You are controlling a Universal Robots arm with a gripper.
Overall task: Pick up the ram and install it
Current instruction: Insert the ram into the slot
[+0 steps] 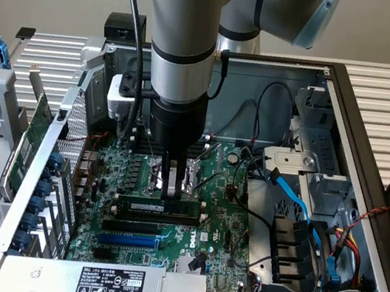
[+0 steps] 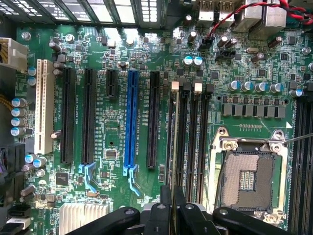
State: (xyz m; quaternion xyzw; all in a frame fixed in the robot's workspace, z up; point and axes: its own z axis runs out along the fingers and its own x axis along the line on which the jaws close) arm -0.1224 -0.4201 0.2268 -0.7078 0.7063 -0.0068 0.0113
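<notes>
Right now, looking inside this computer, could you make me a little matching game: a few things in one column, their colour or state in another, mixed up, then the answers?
Things:
1. ram
2. long expansion slot
3. processor socket
4. claw

Colour or state:
A. blue
B. shut on the stick, just above the motherboard
C. empty, with a metal frame around it
D. green with a white label strip, standing on edge at a black slot

Pairs: 1-D, 2-A, 3-C, 4-B
</notes>
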